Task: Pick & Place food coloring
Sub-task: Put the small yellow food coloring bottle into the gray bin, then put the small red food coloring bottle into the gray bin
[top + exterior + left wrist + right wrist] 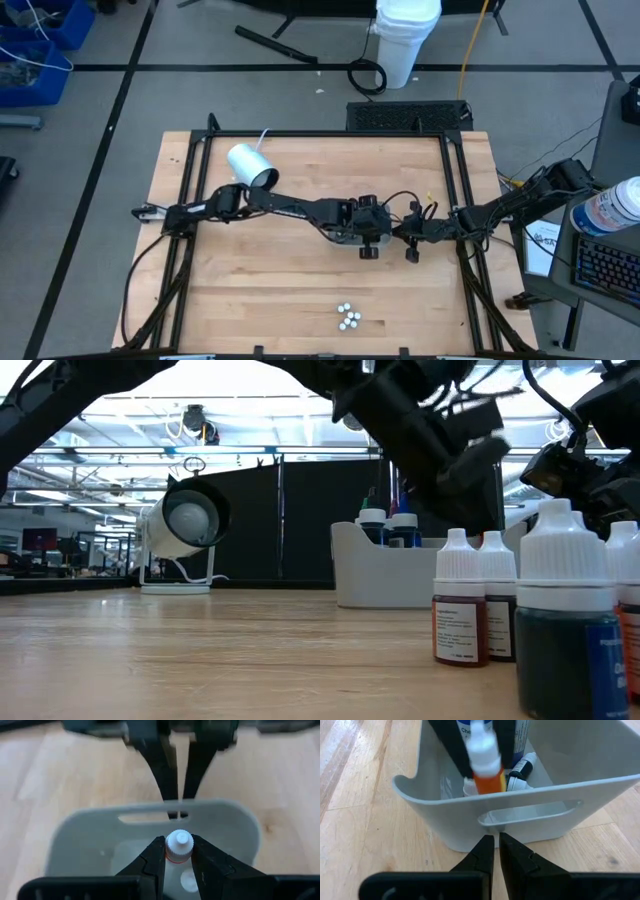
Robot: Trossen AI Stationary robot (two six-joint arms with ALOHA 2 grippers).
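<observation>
My left gripper (362, 234) hangs over the grey tray (338, 238) at the table's middle, shut on a small food coloring bottle (178, 847) with a white cap and orange body, which also shows in the right wrist view (485, 767). A few bottles (520, 770) lie and stand inside the tray. Several more bottles (348, 318) stand on the table near its front edge. My right gripper (496, 845) is shut and empty, just outside the tray's right wall by its handle slot (530, 812); whether it touches the wall I cannot tell. My left gripper pinches the bottle by the sides of its white cap (170, 851) between its two fingers (150, 860). The fingers come from above, pointing down. The bottle hangs about upright, cap up, lifted clear, with its orange body (489, 784) at the height of the tray's rim.
A big white cylinder (252, 165) with a dark mouth lies at the table's far left. A black frame (300, 135) runs around the table's edges. Bare wood lies between the tray and the front cluster of bottles.
</observation>
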